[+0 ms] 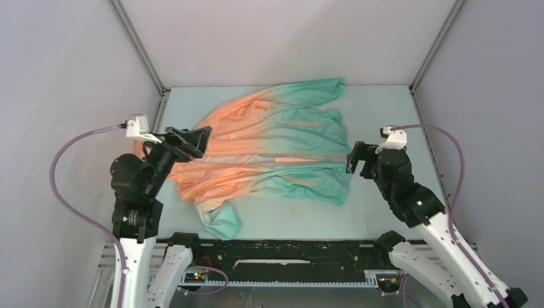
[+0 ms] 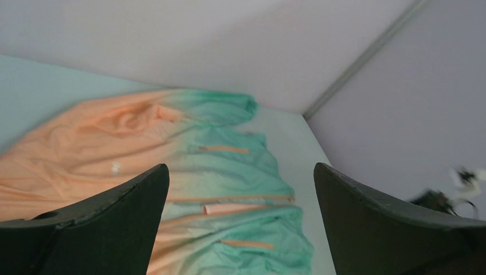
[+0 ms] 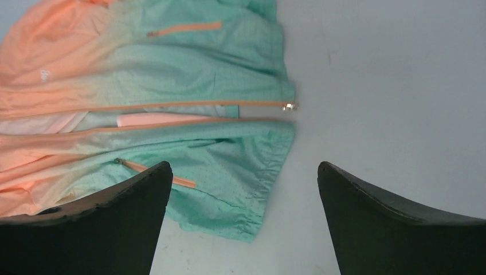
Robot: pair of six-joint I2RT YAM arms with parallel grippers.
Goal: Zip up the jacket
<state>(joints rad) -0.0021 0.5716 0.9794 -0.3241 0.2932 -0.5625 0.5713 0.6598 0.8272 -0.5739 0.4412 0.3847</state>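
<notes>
One jacket (image 1: 276,147), two pocket strips (image 3: 184,27), seemingly unzipped; left gripper (image 1: 202,142), right gripper (image 1: 351,159) spread wide.

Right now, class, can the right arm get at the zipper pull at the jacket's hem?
Probably yes. The zipper pull lies exposed at the hem of the jacket, just ahead of the right gripper, whose jaws stand open with nothing in between.
</notes>
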